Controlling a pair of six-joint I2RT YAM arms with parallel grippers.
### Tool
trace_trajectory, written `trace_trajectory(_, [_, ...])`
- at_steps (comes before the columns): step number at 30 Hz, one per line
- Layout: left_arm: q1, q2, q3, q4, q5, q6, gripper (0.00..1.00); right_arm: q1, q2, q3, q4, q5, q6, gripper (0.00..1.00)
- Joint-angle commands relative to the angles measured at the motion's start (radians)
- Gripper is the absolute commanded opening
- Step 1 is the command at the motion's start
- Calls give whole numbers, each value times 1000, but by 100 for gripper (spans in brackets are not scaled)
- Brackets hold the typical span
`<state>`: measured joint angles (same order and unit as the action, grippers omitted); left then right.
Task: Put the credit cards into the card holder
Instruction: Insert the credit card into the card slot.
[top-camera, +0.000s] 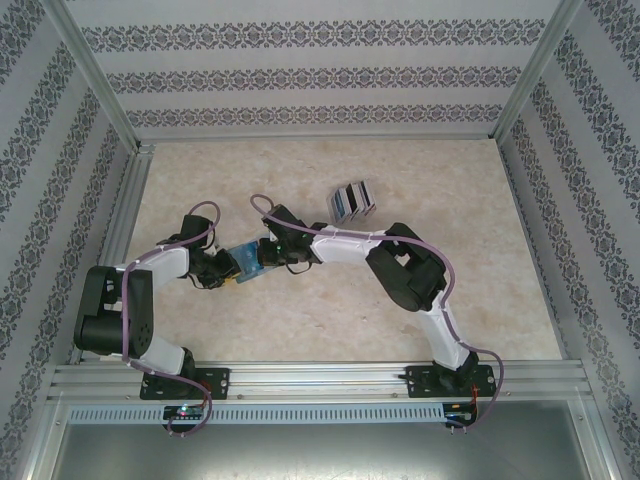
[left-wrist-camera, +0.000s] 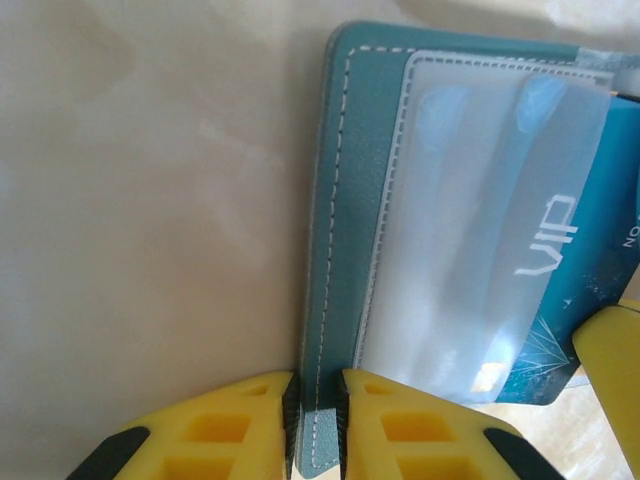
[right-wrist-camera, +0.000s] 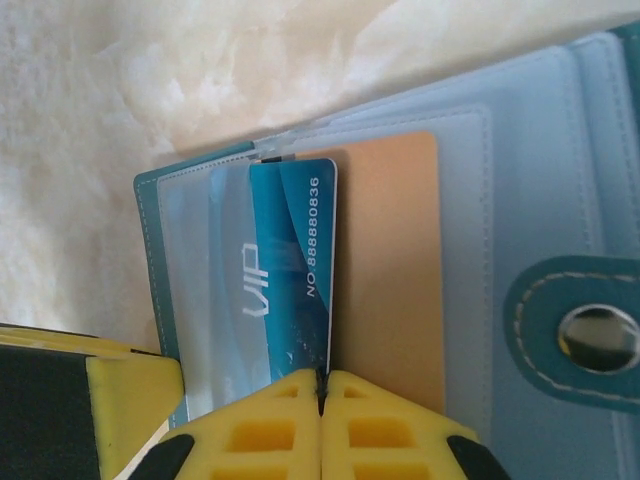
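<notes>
A: Well, where is the holder (top-camera: 248, 262)?
B: Mid-table (top-camera: 300, 330), lying open where the two arms meet. It is teal with white stitching, with clear sleeves inside and a tab (right-wrist-camera: 590, 335) bearing a metal snap.
A: And the claws?
B: The left claw (left-wrist-camera: 315, 385) is part open astride its stitched edge. The right claw (right-wrist-camera: 322, 382) is closed on the blue card (right-wrist-camera: 290, 270), marked VIP, partway under a sleeve next to a tan card (right-wrist-camera: 390, 270). Other cards (top-camera: 351, 200) lie fanned farther back.
</notes>
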<state>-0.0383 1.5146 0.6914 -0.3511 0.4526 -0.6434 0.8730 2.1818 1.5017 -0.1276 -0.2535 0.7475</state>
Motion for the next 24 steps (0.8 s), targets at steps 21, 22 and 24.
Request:
trace_trajectory(21, [-4,-7,119,-80,-34,83,22,-16,-101,67,-226,-7,-181,33])
trace_trajectory(22, [-2,1,126,-79,-33,83,22,-22,-109,63,-226,-5,-184,33])
trace_trajectory(24, [0,16,141,-73,-27,82,22,-32,-113,60,-225,-7,-187,33])
